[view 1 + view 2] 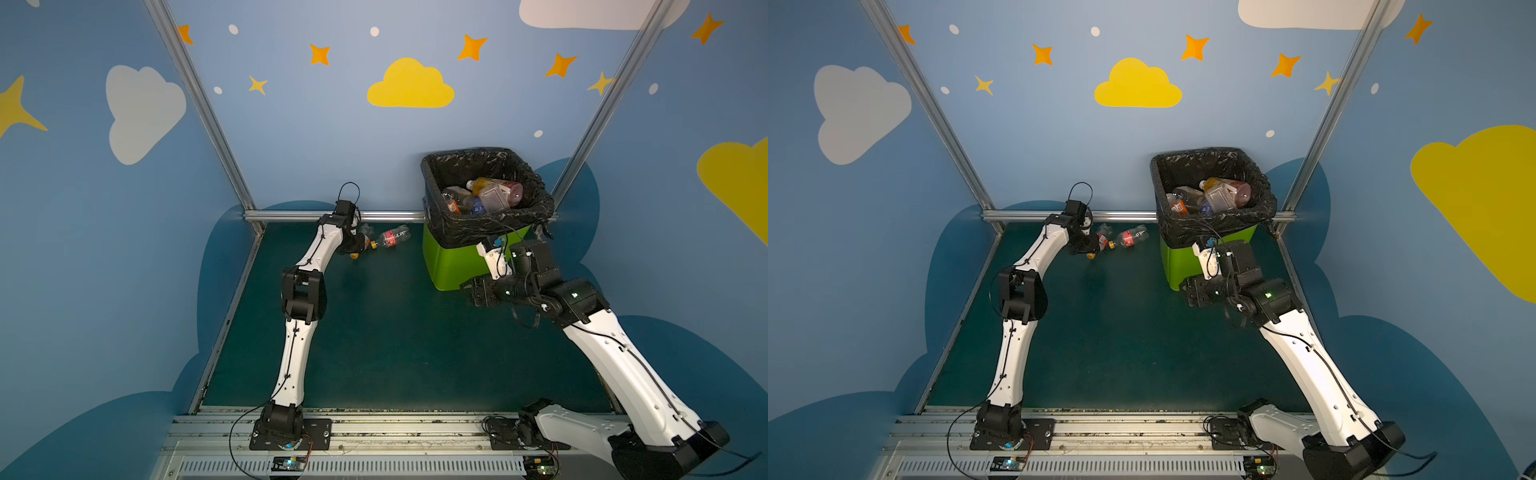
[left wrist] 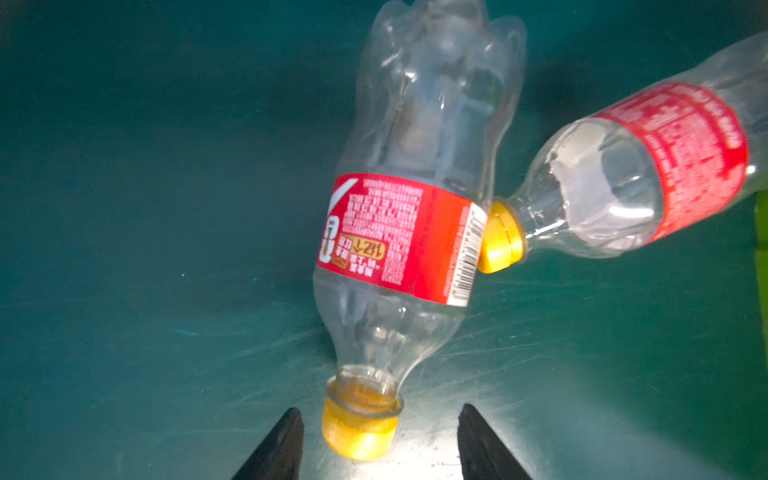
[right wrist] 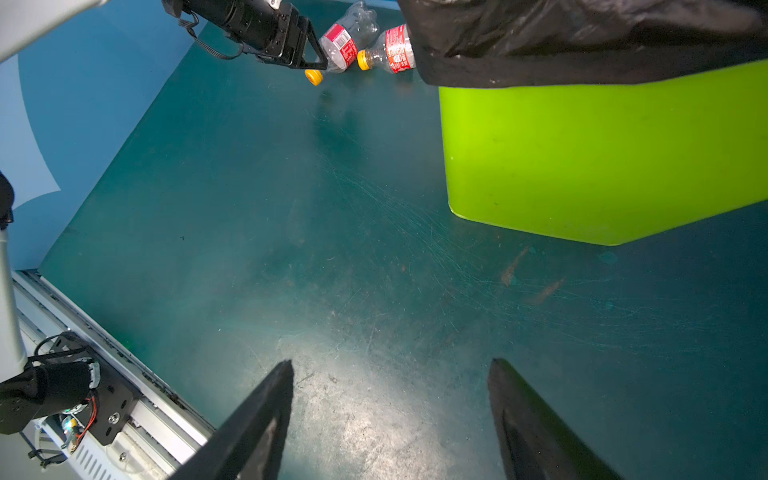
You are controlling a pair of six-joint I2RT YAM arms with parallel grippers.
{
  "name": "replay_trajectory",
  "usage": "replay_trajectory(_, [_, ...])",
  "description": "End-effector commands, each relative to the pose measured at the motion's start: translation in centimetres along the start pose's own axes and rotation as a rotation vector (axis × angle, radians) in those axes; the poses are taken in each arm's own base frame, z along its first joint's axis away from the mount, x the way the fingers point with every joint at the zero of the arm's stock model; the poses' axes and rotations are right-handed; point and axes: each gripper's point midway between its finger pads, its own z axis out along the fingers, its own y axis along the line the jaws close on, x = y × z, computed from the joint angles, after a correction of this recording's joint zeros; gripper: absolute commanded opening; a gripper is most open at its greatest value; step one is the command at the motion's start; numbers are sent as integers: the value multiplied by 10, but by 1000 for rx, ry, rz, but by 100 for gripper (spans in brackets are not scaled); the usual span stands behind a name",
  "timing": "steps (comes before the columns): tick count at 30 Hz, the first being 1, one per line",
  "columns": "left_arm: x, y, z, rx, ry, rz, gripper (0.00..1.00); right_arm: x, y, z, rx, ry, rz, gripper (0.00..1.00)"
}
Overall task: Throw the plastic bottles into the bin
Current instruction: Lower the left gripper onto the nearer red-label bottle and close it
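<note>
- The left gripper (image 2: 380,407) stands partly open. Its two dark fingers (image 2: 282,449) sit either side of a yellow cap (image 2: 359,434) with a gap on each side, so it grips nothing.
- That cap belongs to a clear red-labelled bottle (image 2: 399,237) lying flat on the dark green counter (image 2: 124,249).
- A second bottle (image 2: 648,174) lies beside it, its own yellow cap touching the first one's label.
- Both lie near the far rail (image 1: 291,216), left of the bin (image 1: 453,266).
- The right gripper (image 3: 391,362) hangs wide and empty above the counter, near the bin's base.
- The lime-green bin, lined with a black bag (image 1: 478,232), holds a heap of bottles (image 1: 490,195).
</note>
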Motion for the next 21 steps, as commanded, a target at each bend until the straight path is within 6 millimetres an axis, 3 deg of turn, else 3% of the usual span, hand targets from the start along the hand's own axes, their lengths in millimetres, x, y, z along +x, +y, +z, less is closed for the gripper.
replay_trajectory(1, [3,2,15,-9,16,21,60,-1,-2,-4,12,-1,4,75])
replay_trajectory(10, [-2,2,26,-4,0,22,53,-4,-5,-1,25,9,11,75])
replay_trajectory(12, [-5,3,26,-11,-8,26,45,-4,-6,1,28,15,13,75])
replay_trajectory(16, [-5,5,26,-23,-10,34,20,-6,-6,3,30,18,8,75])
replay_trajectory(21, [-3,8,25,-29,1,39,19,-8,-6,9,21,25,4,75])
